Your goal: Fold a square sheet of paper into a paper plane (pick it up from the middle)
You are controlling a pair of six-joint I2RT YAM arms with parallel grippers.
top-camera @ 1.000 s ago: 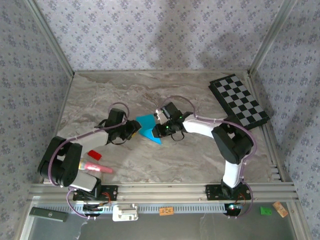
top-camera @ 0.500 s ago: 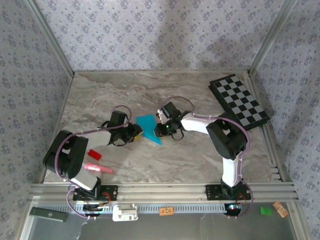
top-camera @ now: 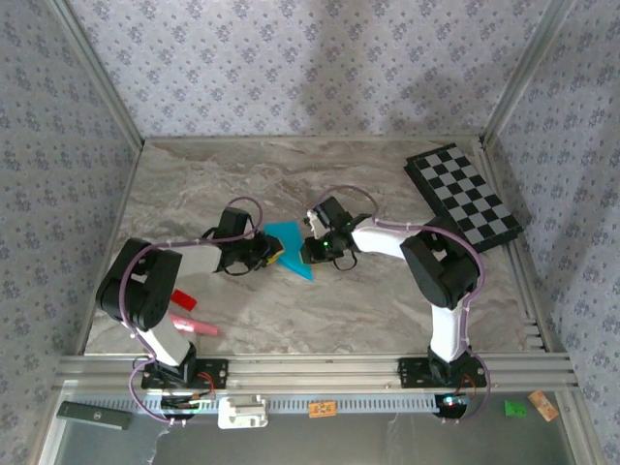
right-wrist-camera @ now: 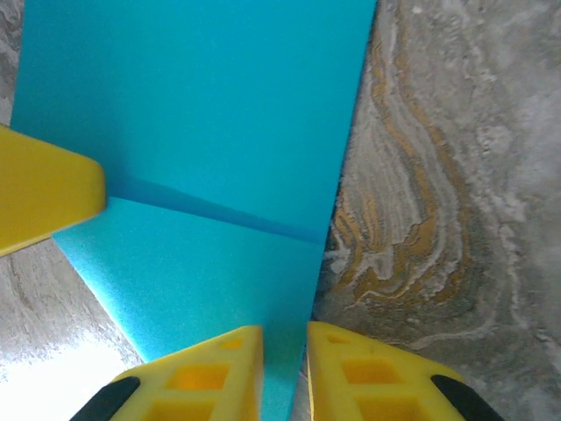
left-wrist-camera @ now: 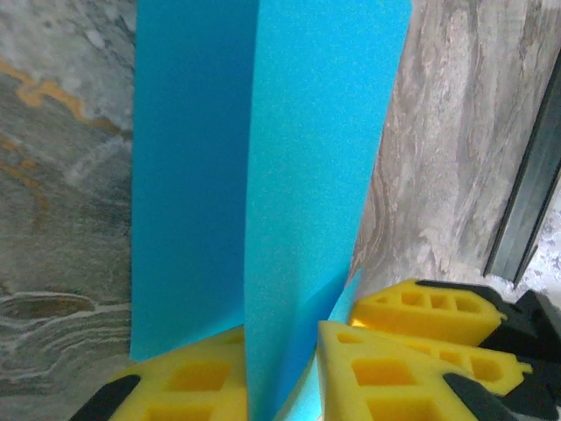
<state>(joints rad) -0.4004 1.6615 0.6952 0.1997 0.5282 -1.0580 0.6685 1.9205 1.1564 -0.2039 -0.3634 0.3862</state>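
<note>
One folded sheet point(top-camera: 289, 242), left tool point(top-camera: 271, 256) closer, right tool point(top-camera: 308, 254) part open

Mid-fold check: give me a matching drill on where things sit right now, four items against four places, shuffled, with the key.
Things:
1. cyan-blue sheet of paper
2. black-and-white checkered board
3. small red block
4. pink stick

Places:
a. near left, closest to the front edge of the table
b. far right of the table
c. mid-table, between the left gripper and the right gripper
d. near left, second closest to the front edge

Pairs: 1-c, 2-b, 3-d, 4-a
</note>
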